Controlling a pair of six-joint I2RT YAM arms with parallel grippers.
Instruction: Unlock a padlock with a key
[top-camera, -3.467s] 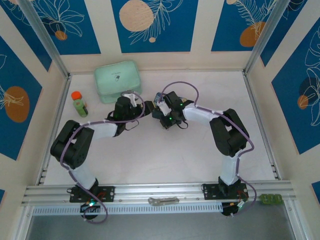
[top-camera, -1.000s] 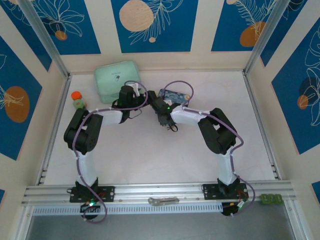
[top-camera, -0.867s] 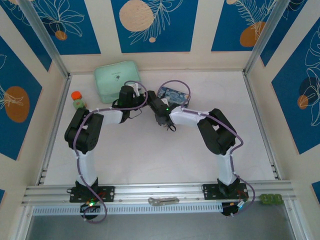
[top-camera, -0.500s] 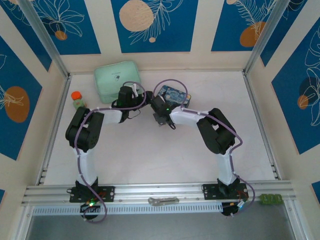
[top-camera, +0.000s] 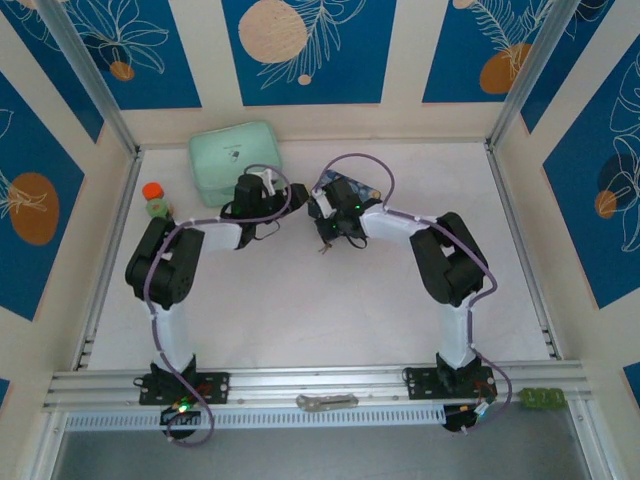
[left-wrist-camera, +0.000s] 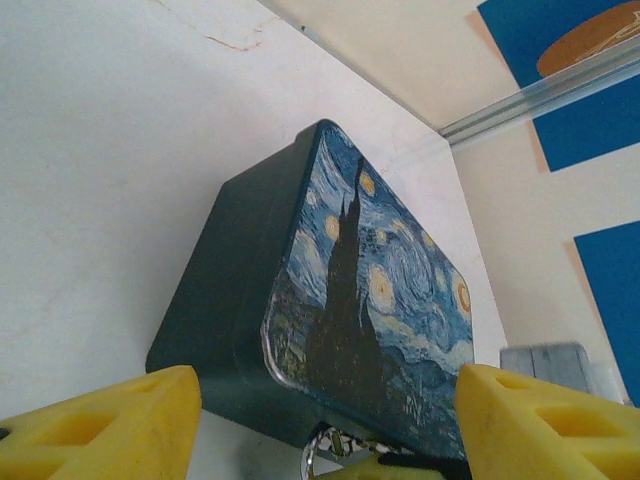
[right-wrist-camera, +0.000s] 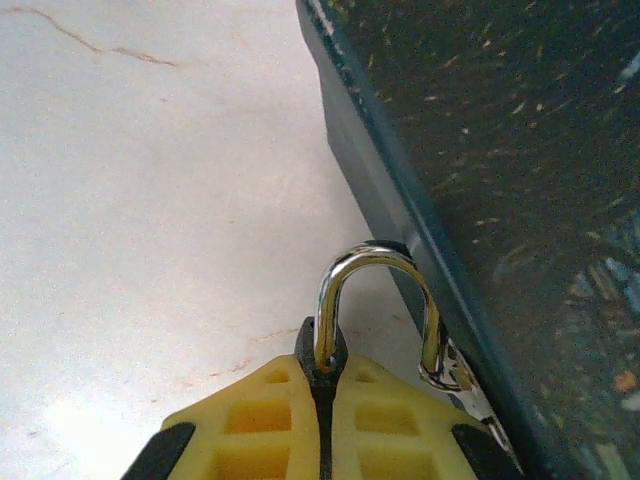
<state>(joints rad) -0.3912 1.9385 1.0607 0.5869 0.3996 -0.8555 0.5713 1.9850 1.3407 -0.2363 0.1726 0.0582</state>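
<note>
Update: the right arm's elbow has swung out to the right over the last half second. The right gripper (right-wrist-camera: 322, 365) has stayed at the near-left corner of the tin (right-wrist-camera: 470, 180). Since a few seconds ago the left arm has reached further toward the back of the table (right-wrist-camera: 150, 200), and its wrist is now just beside the green case (top-camera: 235, 160).

State now: the right gripper is clamped on the padlock (right-wrist-camera: 324, 315). The shackle pokes out past the fingertips with one leg pinched between them. Its arch is touching or just beside the tin's side wall; we can't tell which. The brass body is hidden behind the fingers. The left gripper (left-wrist-camera: 325, 390) is spread wide, holds nothing, and faces the tin's painted lid.

Key: not confirmed. There's a silvery bit (right-wrist-camera: 452, 378) by the shackle's other leg, against the tin. It could be the key or a ring, too small to call.

Our read: the lock is secured but no hand holds the key. The next step is likely locating the key and picking it up with the left, so unlocking hasn't started.
</note>
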